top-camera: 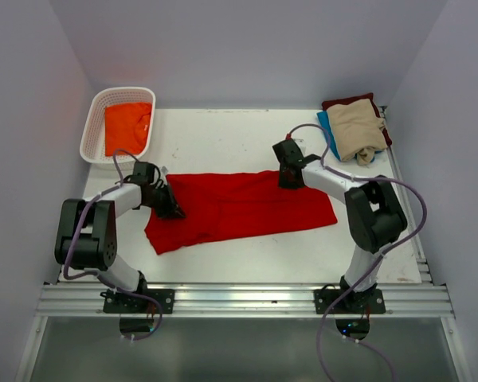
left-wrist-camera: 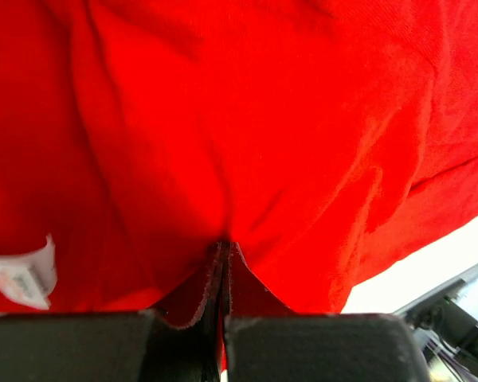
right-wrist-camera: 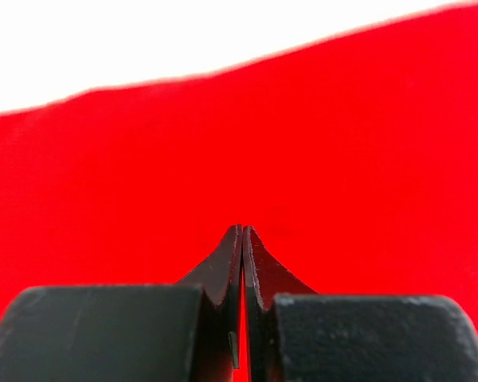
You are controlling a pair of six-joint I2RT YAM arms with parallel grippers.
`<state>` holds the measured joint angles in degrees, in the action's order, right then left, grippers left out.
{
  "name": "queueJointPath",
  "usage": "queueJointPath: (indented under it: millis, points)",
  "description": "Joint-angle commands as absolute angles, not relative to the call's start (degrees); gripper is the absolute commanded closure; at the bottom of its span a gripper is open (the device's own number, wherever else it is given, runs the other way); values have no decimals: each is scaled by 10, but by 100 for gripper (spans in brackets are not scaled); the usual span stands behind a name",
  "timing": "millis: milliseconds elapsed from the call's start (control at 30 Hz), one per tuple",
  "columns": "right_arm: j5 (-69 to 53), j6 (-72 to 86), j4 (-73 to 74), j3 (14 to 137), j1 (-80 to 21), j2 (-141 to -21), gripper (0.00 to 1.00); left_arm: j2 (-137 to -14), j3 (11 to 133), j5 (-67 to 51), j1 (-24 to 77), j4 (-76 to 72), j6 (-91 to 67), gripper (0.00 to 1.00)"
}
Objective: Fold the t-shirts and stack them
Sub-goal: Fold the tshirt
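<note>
Workspace, top view: the red t-shirt (top-camera: 239, 208) lies spread across the middle of the white table (top-camera: 223, 143), its long axis running left to right and its lower left corner sagging toward the bottom of the frame.

Left gripper (top-camera: 174, 208): positioned at the left edge of the red t-shirt. In the left wrist view the gripper (left-wrist-camera: 225, 247) has its jaws pressed together, and creases in the cloth run down into the fingertips, so a fold of the red t-shirt (left-wrist-camera: 263, 119) is pinched. A small white tag (left-wrist-camera: 20, 274) shows at the lower left of that frame.

Right gripper (top-camera: 291, 181): positioned at the upper edge of the shirt, right of centre. In the right wrist view the gripper (right-wrist-camera: 243, 231) is closed onto the red t-shirt (right-wrist-camera: 342, 159), with a thin line of red between the pads. The cloth ahead lies smooth.

Other garments: an orange t-shirt (top-camera: 127, 127) lies inside the white basket (top-camera: 95, 119) at the upper left. At the upper right corner sits a stack with a beige t-shirt (top-camera: 357, 131) on top, a blue t-shirt (top-camera: 328, 131) showing along its left side and a maroon t-shirt (top-camera: 346, 101) at its far edge.
</note>
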<state>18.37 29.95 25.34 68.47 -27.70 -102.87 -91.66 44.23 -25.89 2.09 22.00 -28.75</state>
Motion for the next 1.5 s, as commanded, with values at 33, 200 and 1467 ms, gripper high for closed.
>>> queueJointPath:
  millis: [33, 200, 1467]
  points:
    - [149, 278, 190, 743, -261, -1070, 100, -860, 425, -222, 27, 236, -284, 100]
    - [120, 267, 166, 752, -261, -1113, 100, -834, 420, -192, 36, 243, -293, 100]
    - [55, 423, 276, 450, -497, -840, 100, -1377, 982, -314, 49, 249, -311, 100]
